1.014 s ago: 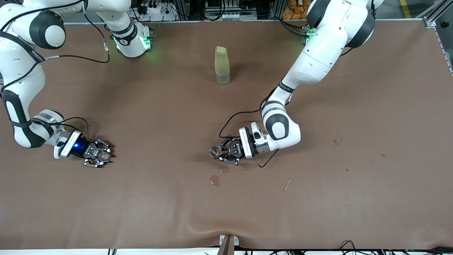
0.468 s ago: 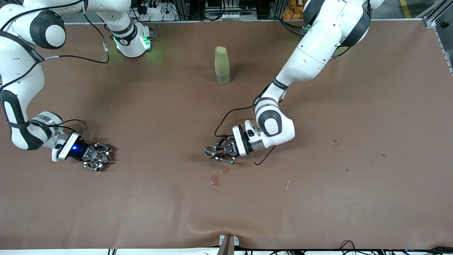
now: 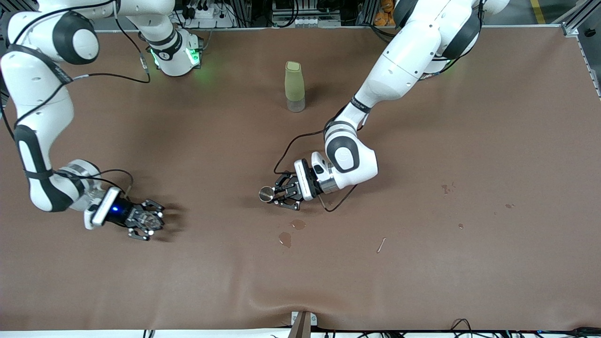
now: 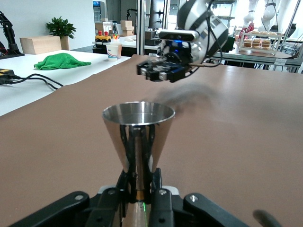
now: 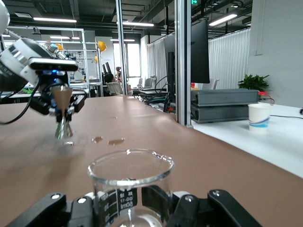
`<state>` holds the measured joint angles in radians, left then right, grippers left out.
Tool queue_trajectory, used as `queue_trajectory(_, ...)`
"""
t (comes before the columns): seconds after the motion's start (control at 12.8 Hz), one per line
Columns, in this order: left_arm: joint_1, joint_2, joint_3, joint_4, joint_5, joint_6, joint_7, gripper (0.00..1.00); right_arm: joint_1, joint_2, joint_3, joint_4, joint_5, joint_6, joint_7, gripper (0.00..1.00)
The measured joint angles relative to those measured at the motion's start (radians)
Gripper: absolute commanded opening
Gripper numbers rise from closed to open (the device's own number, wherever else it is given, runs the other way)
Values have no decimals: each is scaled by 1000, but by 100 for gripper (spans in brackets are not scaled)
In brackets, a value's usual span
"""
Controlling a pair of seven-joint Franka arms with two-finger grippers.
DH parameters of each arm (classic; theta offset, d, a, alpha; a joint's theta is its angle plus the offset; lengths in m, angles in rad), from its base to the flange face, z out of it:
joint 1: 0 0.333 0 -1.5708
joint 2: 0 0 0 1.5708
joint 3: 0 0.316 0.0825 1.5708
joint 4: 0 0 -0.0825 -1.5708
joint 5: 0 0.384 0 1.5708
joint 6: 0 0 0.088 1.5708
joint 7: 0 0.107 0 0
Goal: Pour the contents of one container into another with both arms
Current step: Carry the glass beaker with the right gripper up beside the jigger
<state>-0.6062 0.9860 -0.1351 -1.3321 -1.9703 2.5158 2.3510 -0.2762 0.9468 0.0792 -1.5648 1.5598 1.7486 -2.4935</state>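
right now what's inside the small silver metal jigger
The small silver metal jigger, held upright in the left claw, shows only bare shiny inner wall near its rim. Its bottom is hidden by the rim, so any liquid there cannot be seen.

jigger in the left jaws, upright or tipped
Upright. The jigger stands with its round rim level and facing up, its narrow waist clamped by the left gripper.
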Motion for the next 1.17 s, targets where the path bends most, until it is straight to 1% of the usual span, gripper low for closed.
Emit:
queue_trajectory(0.16,-1,5,1,10,0,0,0,0,79,-10,2,40,34,62,69,0)
queue_trajectory(0.39,0,5,7,20,0,0,0,0,156,-38,3,95,46,129,181,0)
queue_trajectory(0.55,0,5,7,28,0,0,0,0,205,-62,4,105,50,159,251,0)
queue_trajectory(0.7,0,5,7,35,0,-2,3,0,273,-82,6,108,76,206,298,0)
queue_trajectory(0.94,4,5,8,38,0,-2,5,0,366,-117,5,110,89,229,387,0)
queue_trajectory(1.17,4,6,9,38,0,-2,8,0,413,-152,4,109,89,231,465,0)
